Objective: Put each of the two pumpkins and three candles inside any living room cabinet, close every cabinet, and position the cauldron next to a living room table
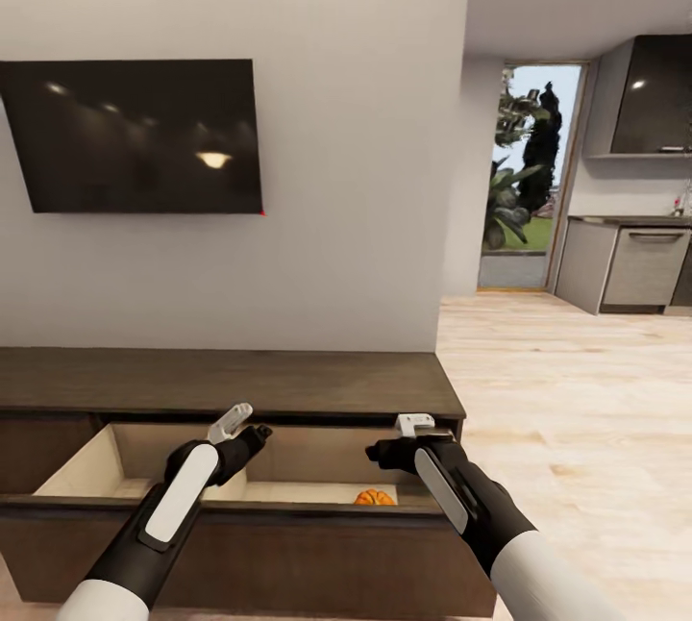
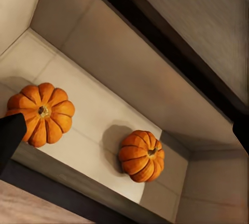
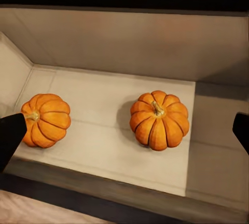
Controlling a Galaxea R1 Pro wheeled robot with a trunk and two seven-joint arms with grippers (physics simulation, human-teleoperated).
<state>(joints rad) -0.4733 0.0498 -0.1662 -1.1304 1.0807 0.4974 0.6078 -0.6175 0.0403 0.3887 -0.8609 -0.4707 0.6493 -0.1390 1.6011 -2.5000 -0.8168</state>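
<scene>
Both small orange ribbed pumpkins [image 3: 158, 119] sit inside the long dark-brown cabinet's [image 1: 231, 381] open pale drawer, just below my right gripper [image 1: 384, 453]. Its fingers are apart and empty; left gripper [image 1: 252, 436] likewise.

Even, soft indoor light; glare spot on the television [image 1: 213, 159]; pumpkins [image 3: 158, 119] cast faint, perhaps blurred shadows.

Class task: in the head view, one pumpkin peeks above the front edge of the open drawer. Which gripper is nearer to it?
Right. The right gripper hovers just above the pumpkin; the left gripper is farther off, toward the robot's left.
</scene>
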